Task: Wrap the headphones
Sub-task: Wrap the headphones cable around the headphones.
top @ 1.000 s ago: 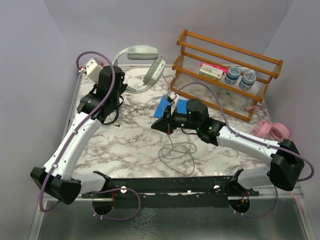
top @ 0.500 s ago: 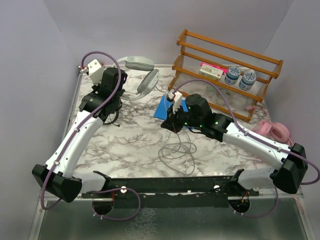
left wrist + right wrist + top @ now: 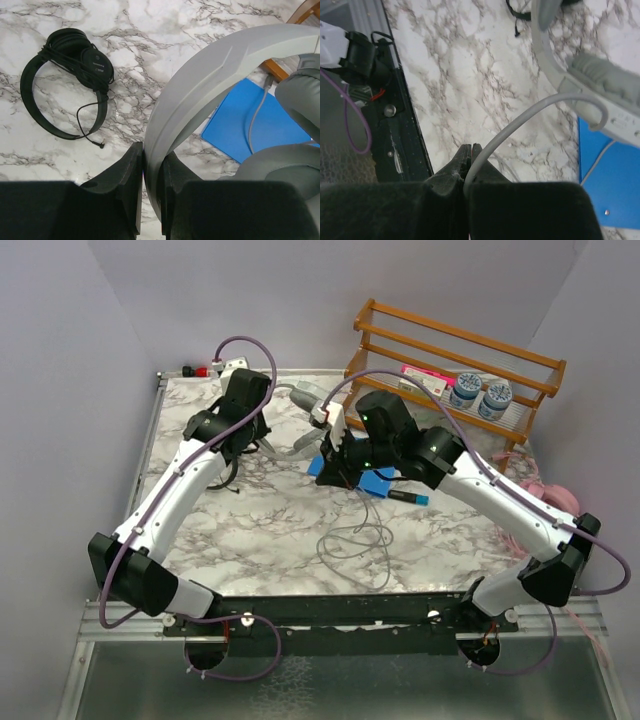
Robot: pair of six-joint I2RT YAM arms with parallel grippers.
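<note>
The left gripper (image 3: 152, 156) clamps the headband of the grey-white over-ear headphones (image 3: 210, 65), which hang above the left edge of the blue mat (image 3: 250, 120), one padded cup over the mat itself. The right gripper (image 3: 470, 150) is pinched tight on their grey cable (image 3: 520, 125), whose slack lies looped on the marble table (image 3: 250, 530) nearer than the mat. The black on-ear headphones (image 3: 65, 75) lie flat left of the mat; the pink headphones (image 3: 545, 498) sit well to its right.
</note>
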